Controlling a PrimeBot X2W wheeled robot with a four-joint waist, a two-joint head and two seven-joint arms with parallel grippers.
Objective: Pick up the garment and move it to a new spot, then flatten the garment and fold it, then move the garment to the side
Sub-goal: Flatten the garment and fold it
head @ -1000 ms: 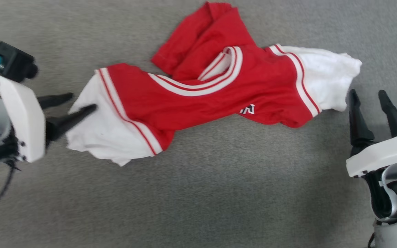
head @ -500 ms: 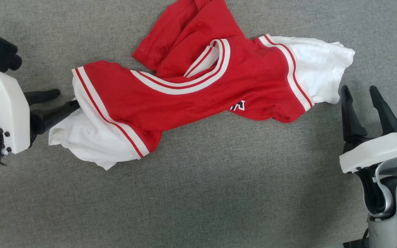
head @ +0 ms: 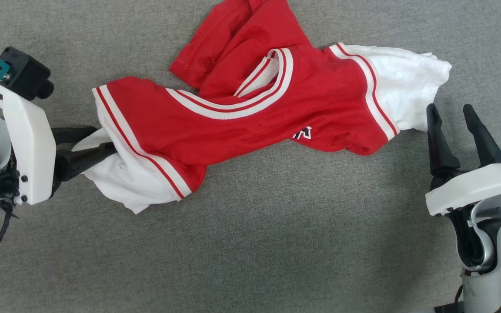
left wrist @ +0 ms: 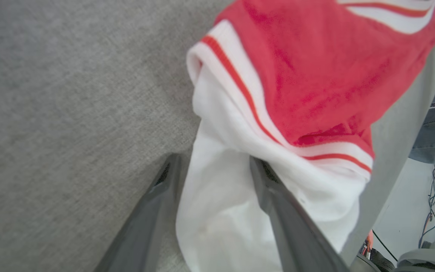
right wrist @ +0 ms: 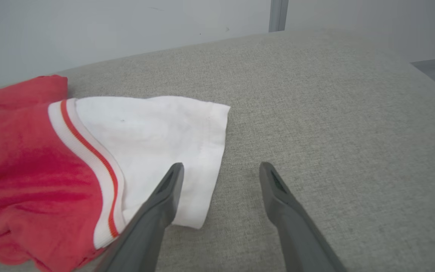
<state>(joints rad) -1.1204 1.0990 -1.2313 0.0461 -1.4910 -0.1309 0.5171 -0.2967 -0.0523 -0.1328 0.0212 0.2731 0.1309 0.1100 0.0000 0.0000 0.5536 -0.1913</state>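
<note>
Spreading grey and woven, the surface (head: 250, 243) bears the crumpled garment (head: 242, 117) before a pale wall (right wrist: 127, 30). Our left gripper (left wrist: 214, 158) gapes astride one white sleeve; our right gripper (right wrist: 221, 165) stands open beside the other.

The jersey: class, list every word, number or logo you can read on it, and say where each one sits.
Nothing reads whole.
Black, white-edged lettering scrap on the red front of the garment: mostly folded under, unreadable.
The same lettering scrap sits at the left edge of the right wrist view: cut off, unreadable.
</note>
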